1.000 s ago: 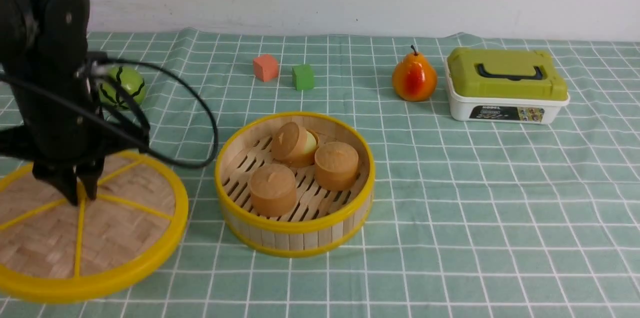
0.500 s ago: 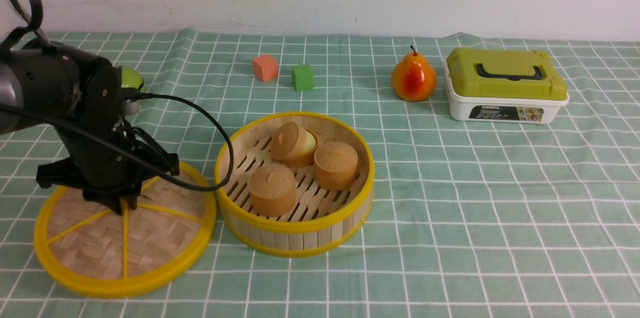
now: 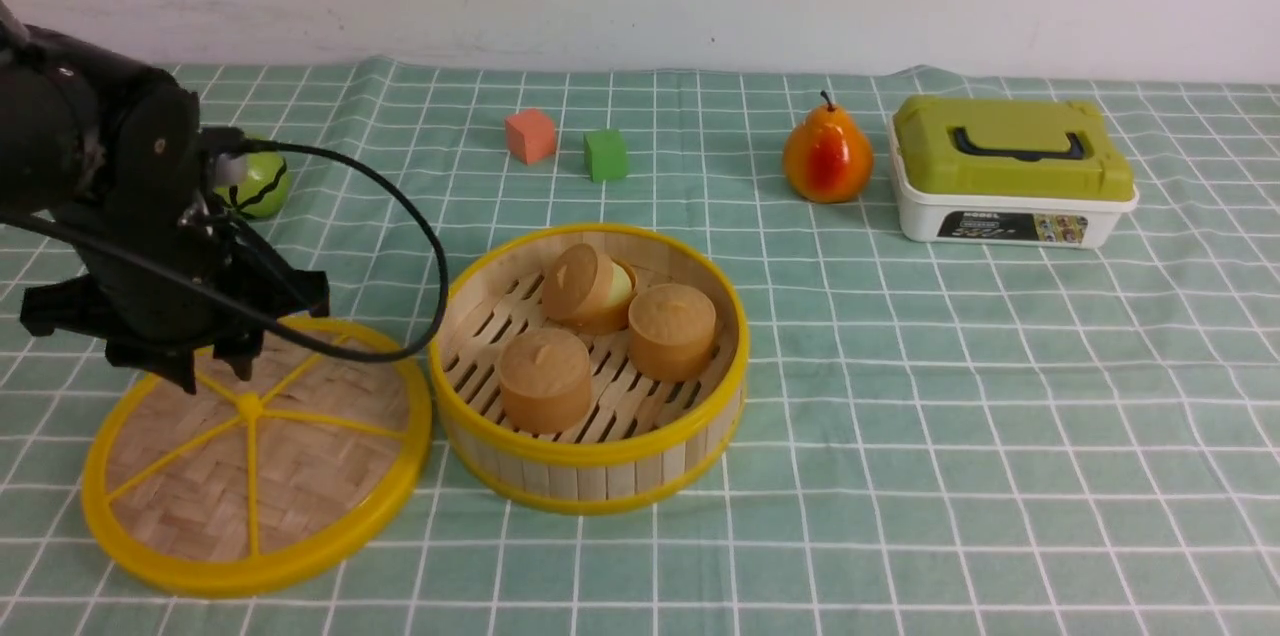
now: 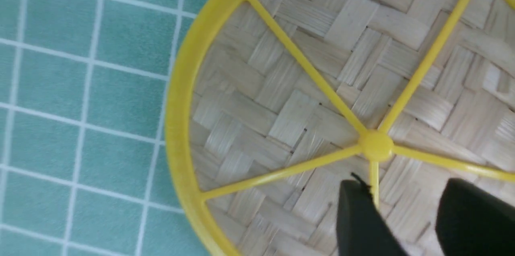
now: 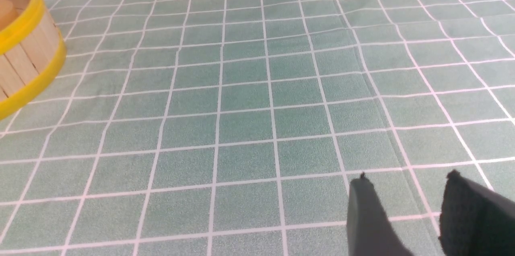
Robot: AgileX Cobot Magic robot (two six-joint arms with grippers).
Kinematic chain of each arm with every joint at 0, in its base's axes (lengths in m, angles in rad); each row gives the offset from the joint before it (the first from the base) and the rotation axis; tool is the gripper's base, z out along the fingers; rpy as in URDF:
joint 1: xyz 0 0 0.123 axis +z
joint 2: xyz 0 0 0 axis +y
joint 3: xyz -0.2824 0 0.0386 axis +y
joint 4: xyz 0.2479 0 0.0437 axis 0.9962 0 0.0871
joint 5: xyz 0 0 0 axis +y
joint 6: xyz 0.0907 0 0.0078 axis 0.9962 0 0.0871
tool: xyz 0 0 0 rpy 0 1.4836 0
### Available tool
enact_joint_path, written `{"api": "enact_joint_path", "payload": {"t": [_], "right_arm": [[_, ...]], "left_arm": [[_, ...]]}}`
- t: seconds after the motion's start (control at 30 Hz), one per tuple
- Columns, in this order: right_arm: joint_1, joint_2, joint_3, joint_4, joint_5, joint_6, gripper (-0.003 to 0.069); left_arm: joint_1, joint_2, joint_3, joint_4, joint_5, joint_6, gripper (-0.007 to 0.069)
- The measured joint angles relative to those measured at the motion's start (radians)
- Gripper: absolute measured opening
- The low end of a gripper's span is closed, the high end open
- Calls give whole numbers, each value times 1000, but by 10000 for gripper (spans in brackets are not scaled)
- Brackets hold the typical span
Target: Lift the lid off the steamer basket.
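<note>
The lid [image 3: 262,476] is off and lies flat on the green checked cloth [image 3: 900,416], at the near left of the table, with its woven face and yellow spokes up. It sits just left of the steamer basket [image 3: 600,481]. Their yellow rims come so close that I cannot tell whether they touch.

The left gripper [image 3: 215,374] points down over the far part of the lid, close to the hub where the spokes meet. In the left wrist view its two black fingers [image 4: 362,224] stand apart. One spoke and bare weave show in the gap, and nothing is clamped between them. I cannot tell whether the tips rest on the weave or hang just above it.

The basket stands open near the middle of the table with three round tan cakes inside. Two are upright [image 3: 545,378] and the far one is tipped on its side [image 3: 582,286].

The right gripper [image 5: 407,175] shows only in its own wrist view. Its jaws are spread and empty over bare cloth, to the right of the basket.

A green striped ball [image 3: 262,188] peeks out behind the left arm. Farther back sit a pink cube [image 3: 531,135] and a green cube [image 3: 606,154]. A pear [image 3: 828,159] stands at the far right, and right beside it is a white box with an olive-green lid [image 3: 1010,171].
</note>
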Motion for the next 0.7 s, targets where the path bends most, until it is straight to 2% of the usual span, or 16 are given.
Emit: {"api": "enact_joint_path", "payload": {"t": [0.1, 0.17, 0.3, 0.43, 0.6, 0.7], "right_arm": [[0, 0, 0, 0, 0, 0, 241], [0, 0, 0, 0, 0, 0, 241], [0, 0, 0, 0, 0, 0, 241], [0, 0, 0, 0, 0, 0, 241], [0, 0, 0, 0, 0, 0, 241], [0, 0, 0, 0, 0, 0, 241]], "left_arm": [[0, -119, 0, 0, 83, 17, 62], [0, -195, 5, 0, 133, 19, -11], [0, -417, 72, -16, 205, 18, -13], [0, -629, 196, -71, 185, 20, -13], [0, -1051, 522, -253, 23, 118, -13], [0, -1220, 674, -310, -22, 193, -13]]}}
